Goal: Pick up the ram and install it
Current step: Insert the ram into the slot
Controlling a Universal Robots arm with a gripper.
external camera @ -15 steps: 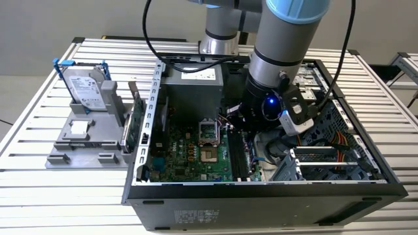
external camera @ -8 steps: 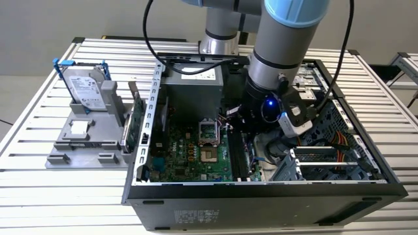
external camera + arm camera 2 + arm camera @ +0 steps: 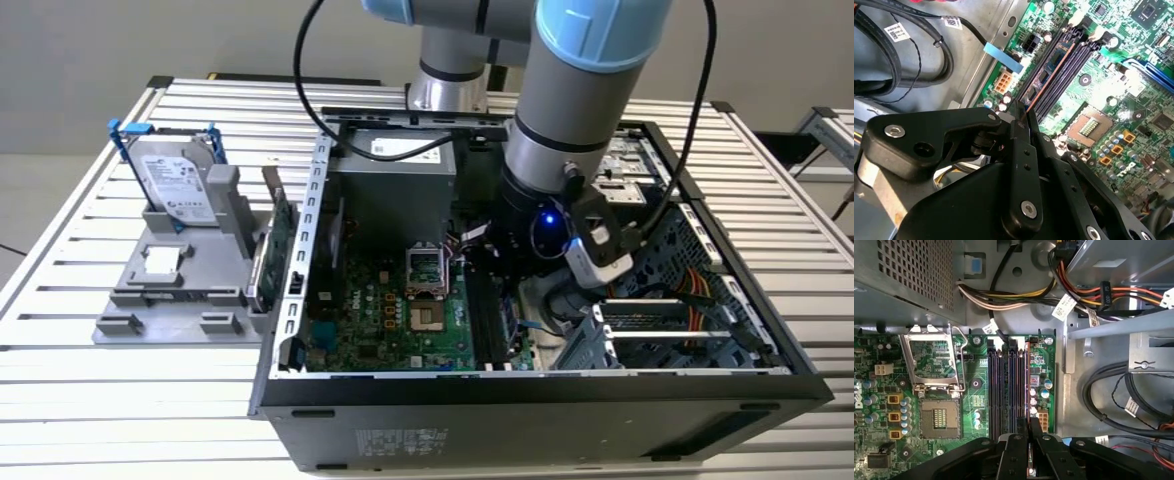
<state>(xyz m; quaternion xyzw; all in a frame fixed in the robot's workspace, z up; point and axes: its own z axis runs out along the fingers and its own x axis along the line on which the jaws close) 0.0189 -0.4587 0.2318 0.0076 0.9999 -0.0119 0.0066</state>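
While arm reaches inside case (image 3: pixel 561 400), you see gripper (image 3: pixel 1021 117) pinching ram (image 3: pixel 1046 75), held edge-on over motherboard slots (image 3: pixel 1006 385). Pick-up done; seating not yet shown.

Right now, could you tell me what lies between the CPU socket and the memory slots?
In the first wrist view, a strip of green motherboard with two silver capacitors lies between the CPU socket and the memory slots; no cable crosses it.
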